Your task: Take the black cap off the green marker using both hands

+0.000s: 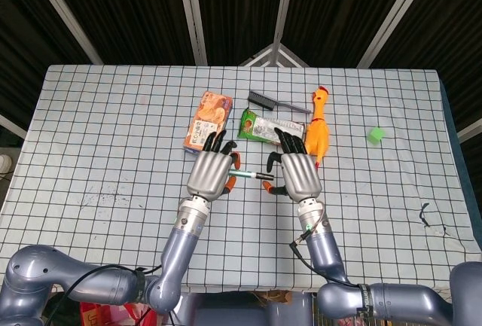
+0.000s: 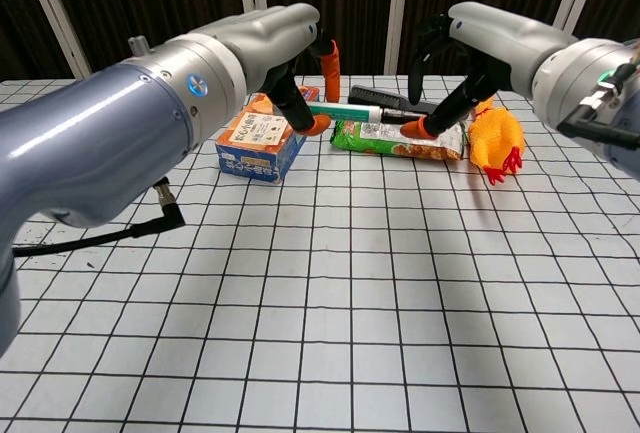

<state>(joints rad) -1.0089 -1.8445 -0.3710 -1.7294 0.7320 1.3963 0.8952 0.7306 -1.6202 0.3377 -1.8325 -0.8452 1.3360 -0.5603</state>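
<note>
Dark slatted panels back the scene; a desk (image 1: pixel 90 138) under a white cloth with a black grid fills the middle of both frames.

Left hand (image 1: pixel 210 173), centre of the head view: its fingers (image 2: pixel 322 121) pinch the green marker (image 2: pixel 345 112) at its left end and hold it level above the desk. The black cap (image 2: pixel 375 113) is on the marker's right end.

Right hand (image 1: pixel 299 173), just right of the left hand: fingers (image 2: pixel 417 129) spread and curved downward, orange tips close to the cap end. Whether they touch the cap cannot be told from either view.

Behind the hands, upper centre of the head view:
- orange snack box (image 1: pixel 207 120), lying flat;
- green packet (image 1: pixel 260 126), right of the box;
- black comb (image 1: pixel 277 103), behind the packet;
- yellow rubber chicken (image 1: pixel 318 132), right of the packet;
- small green block (image 1: pixel 376 135), well apart at the right.

A black cable (image 2: pixel 90 237) hangs from the left arm at the left of the chest view.
</note>
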